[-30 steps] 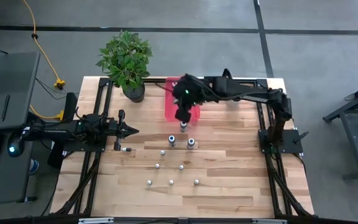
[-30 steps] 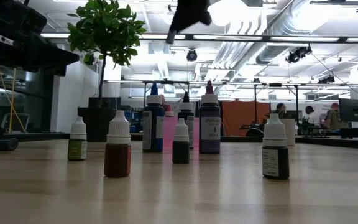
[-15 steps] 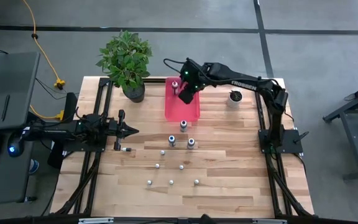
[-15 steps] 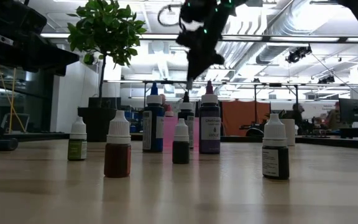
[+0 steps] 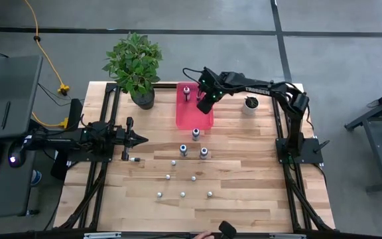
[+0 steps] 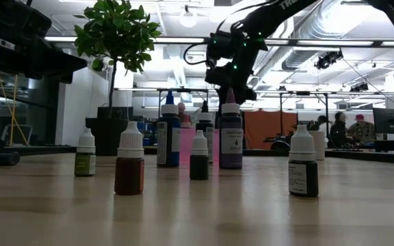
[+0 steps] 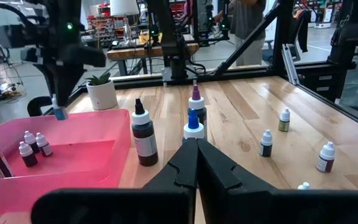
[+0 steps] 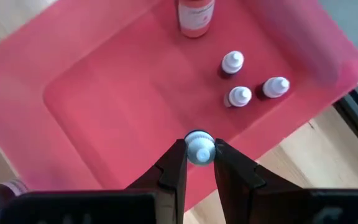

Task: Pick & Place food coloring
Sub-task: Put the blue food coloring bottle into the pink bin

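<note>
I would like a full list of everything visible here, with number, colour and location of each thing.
table: one, light wood, under everything
pink tray: one, at the table's far middle
small bottles in the tray: three, white caps, dark bodies
taller bottle in the tray: one, reddish label
loose bottles: at least nine, white caps, bodies dark, blue or purple, on the table's middle
held bottle: one, pale cap, above the tray
big plant: one, green, dark pot, far left corner
small white pot: one, green plant, right of the tray
people: a few, far in the room
right gripper: shut on the held bottle
left gripper: shut, waiting at the left
</note>
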